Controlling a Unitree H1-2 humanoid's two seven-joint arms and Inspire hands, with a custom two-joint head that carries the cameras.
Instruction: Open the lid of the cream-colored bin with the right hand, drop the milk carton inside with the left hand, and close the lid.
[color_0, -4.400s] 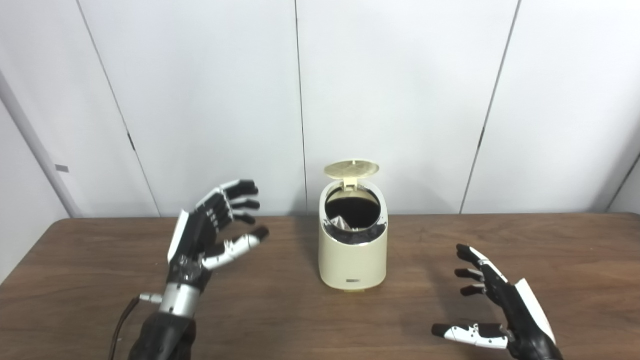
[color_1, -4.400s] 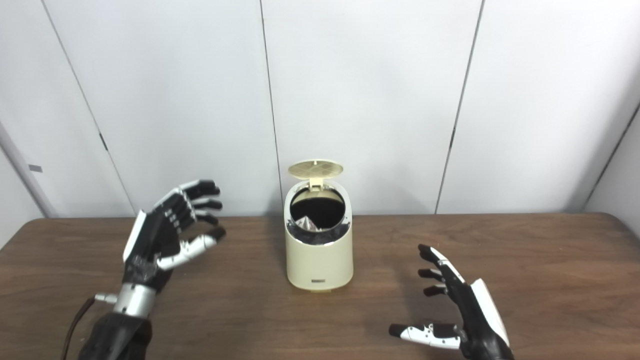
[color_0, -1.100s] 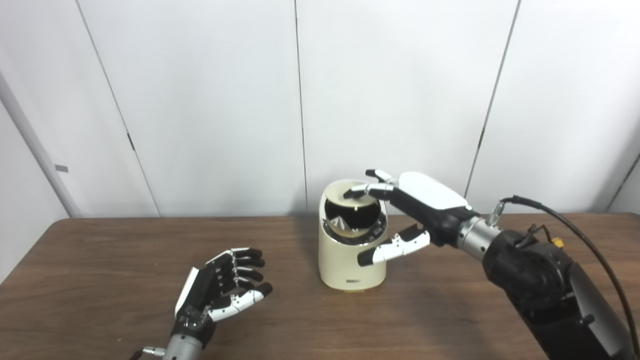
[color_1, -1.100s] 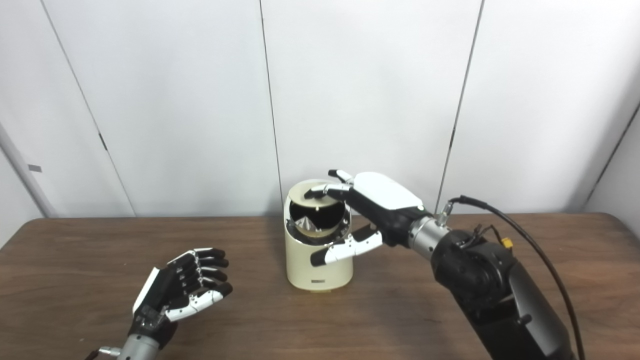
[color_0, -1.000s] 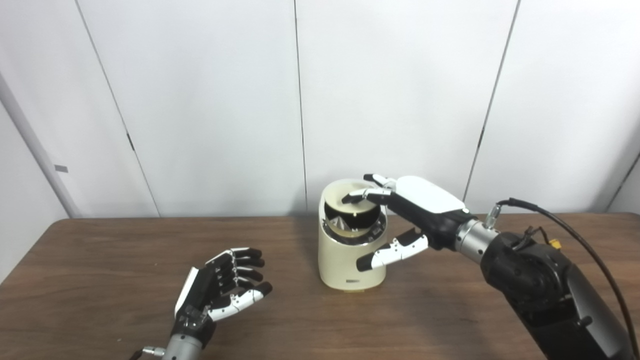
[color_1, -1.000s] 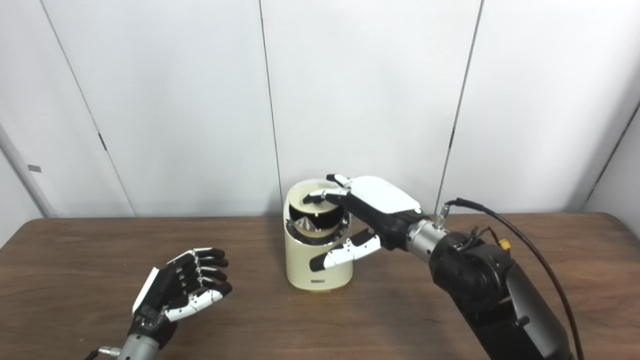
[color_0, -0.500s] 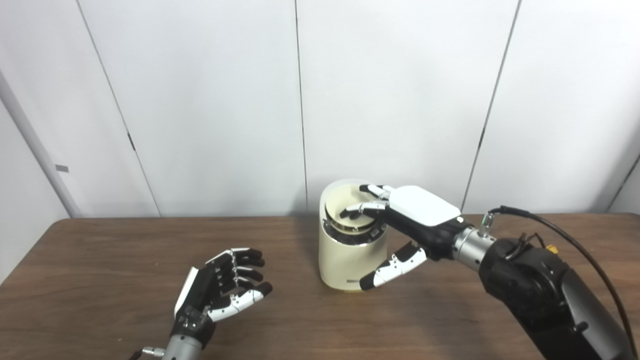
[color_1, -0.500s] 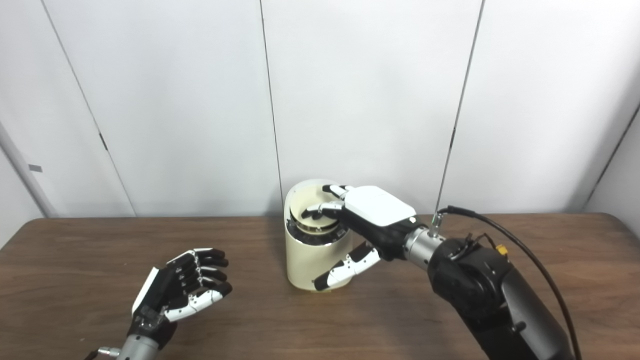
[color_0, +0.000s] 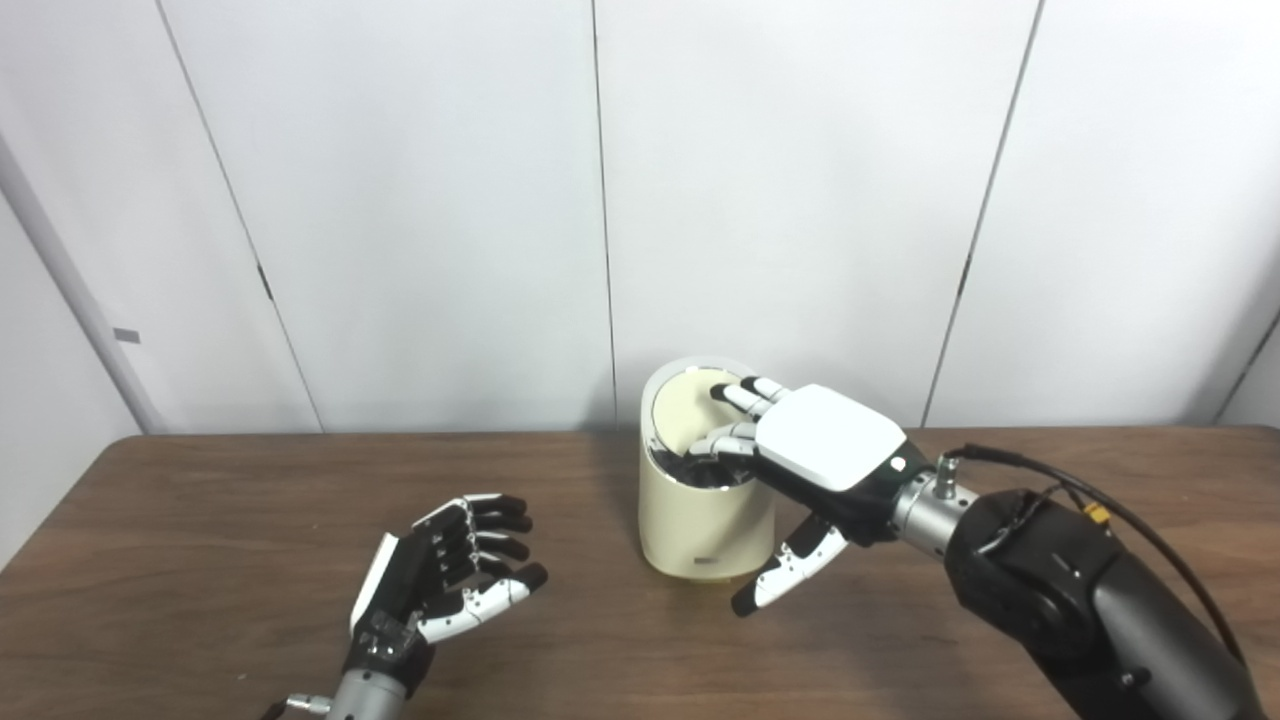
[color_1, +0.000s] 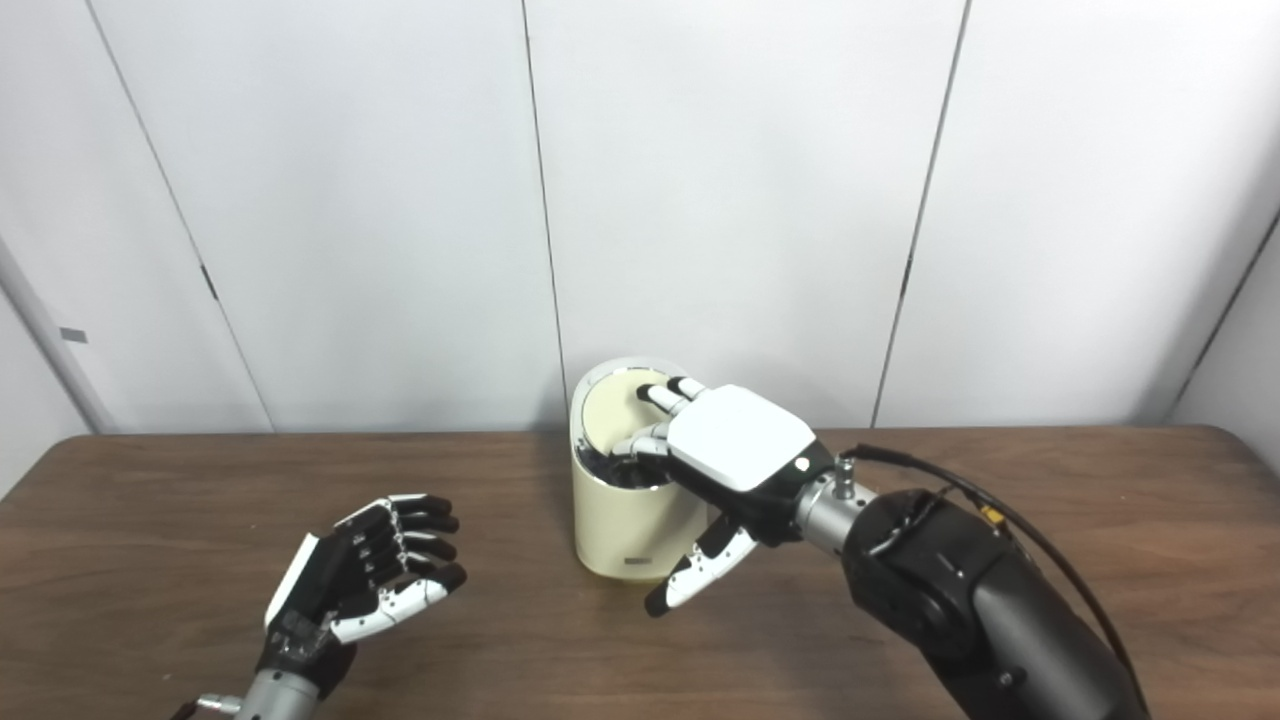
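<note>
L hand: low over the table, well left of the bin, palm up-ish, fingers curled loosely but apart, holding nothing. No role in this step, judged idle.

Bin, cream, upright at table centre near the back edge by the wall. Lid lies down in the rim, approx flush; a dark sliver shows at its front edge, so can't tell if fully latched. Milk carton: not visible anywhere on the table; presumably inside the bin, can't confirm w/ lid down.

R hand: over the bin top from the right, fingers spread and resting on the lid, thumb hanging free in front of the bin wall, not touching the table as far as I can tell. Grips nothing; pressing only.

Handling est.: bin looks like light rigid plastic w/ smooth sides, so likely to slide or tip if pushed sideways. Lid thin, stiff, hinged at the back. Best contact = flat push near lid's front/centre, straight down, modest force. If it must be steadied, hold the wall low down.
</note>
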